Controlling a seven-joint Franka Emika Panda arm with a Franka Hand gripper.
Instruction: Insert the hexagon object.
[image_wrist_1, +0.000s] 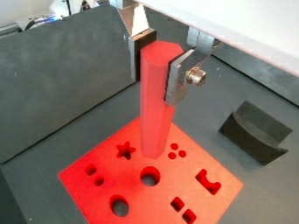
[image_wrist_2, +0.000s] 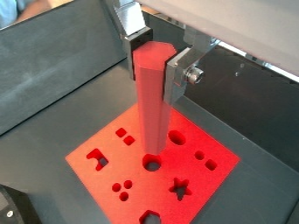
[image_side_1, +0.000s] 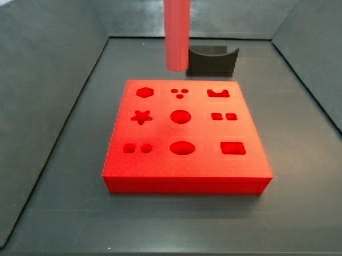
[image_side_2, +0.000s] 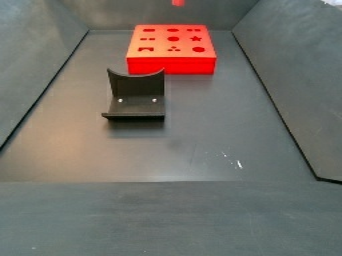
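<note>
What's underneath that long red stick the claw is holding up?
The hexagon object, held by the gripper, hangs above the red block and its shaped holes. Its tip is above the round centre hole, which is in plain view.

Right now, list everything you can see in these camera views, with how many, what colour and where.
hexagon object: one, light red, upright between the gripper's fingers, above the red block
red block: one, red, shaped holes on top, lying on the floor
fixture: one, dark grey, standing on the floor apart from the block
floor: one, dark grey, walled bin
gripper: one, silver fingers with dark pads, shut on the hexagon object above the block
</note>
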